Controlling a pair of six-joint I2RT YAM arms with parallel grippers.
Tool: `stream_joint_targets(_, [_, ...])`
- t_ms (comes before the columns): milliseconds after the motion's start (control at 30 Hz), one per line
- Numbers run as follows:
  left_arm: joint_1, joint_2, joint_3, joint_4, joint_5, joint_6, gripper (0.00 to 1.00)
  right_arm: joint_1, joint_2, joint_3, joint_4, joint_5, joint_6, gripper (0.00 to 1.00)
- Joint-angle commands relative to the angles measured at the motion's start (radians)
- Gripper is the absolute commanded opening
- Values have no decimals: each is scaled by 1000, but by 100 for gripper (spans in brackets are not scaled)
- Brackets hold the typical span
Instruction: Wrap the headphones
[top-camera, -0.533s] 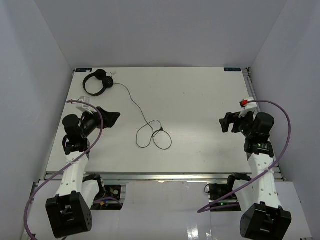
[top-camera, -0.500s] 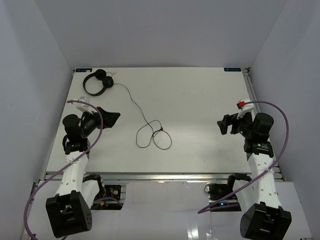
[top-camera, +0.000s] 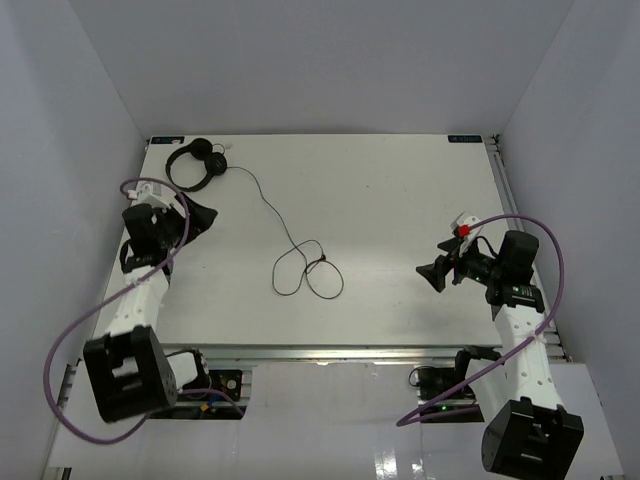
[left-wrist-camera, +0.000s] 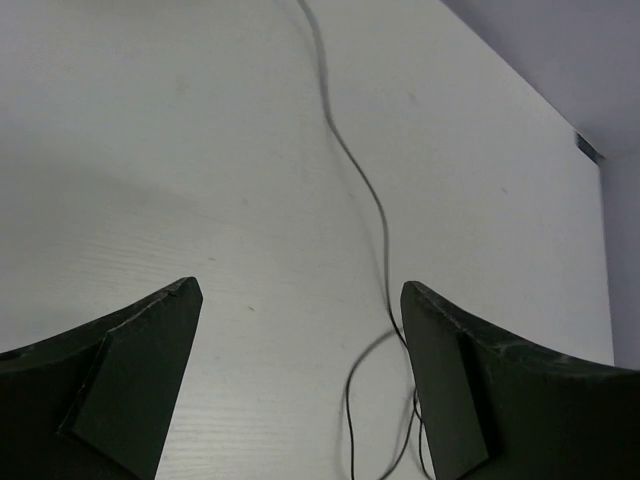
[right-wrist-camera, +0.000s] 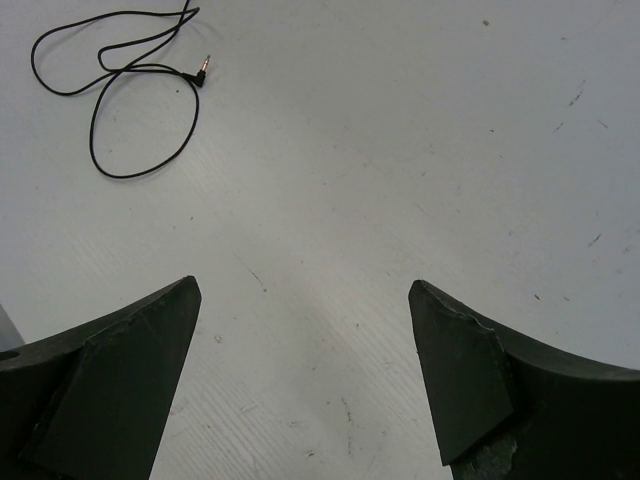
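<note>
No writing can be read in any view. Two small dark tags lie on the far edge of the table (top-camera: 400, 200): the left tag (top-camera: 165, 139) sits at the far left corner, just beside the headphones (top-camera: 195, 163), and the right tag (top-camera: 465, 138) sits near the far right corner. Each bears pale marks that are too small to make out as letters or numbers.
</note>
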Motion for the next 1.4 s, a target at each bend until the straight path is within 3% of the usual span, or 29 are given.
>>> stream_joint_targets(0, [61, 333, 238, -148, -218, -130, 90, 0, -8, 10, -10, -30, -4, 92])
stream_joint_targets(333, [64, 844, 734, -373, -459, -283, 89, 0, -18, 20, -24, -54, -1, 91])
stream_joint_targets(400, [64, 934, 900, -458, -537, -303, 89, 0, -14, 22, -28, -55, -3, 91])
stream_joint_targets(667, [64, 1141, 1169, -489, -560, -324, 87, 0, 16, 28, -36, -50, -17, 91])
stream_joint_targets(900, [62, 1310, 1351, -597, -544, -354, 69, 0, 32, 32, -38, -25, -18, 91])
stream_joint_targets(1033, [43, 1389, 1505, -665, -523, -294, 53, -1, 33, 34, -37, -19, -18, 91])
stream_joint_targets(1100, [29, 1396, 1519, -683, -524, -254, 39, -2, 32, 35, -38, -19, -18, 91])
stream_joint_targets(1233, [1, 1329, 1398, -661, -532, -180, 24, -1, 30, 35, -41, -33, -18, 91])
stream_joint_targets(1367, [-41, 1186, 1095, -538, -511, -85, 12, 0, 27, 31, -50, -71, -20, 91])
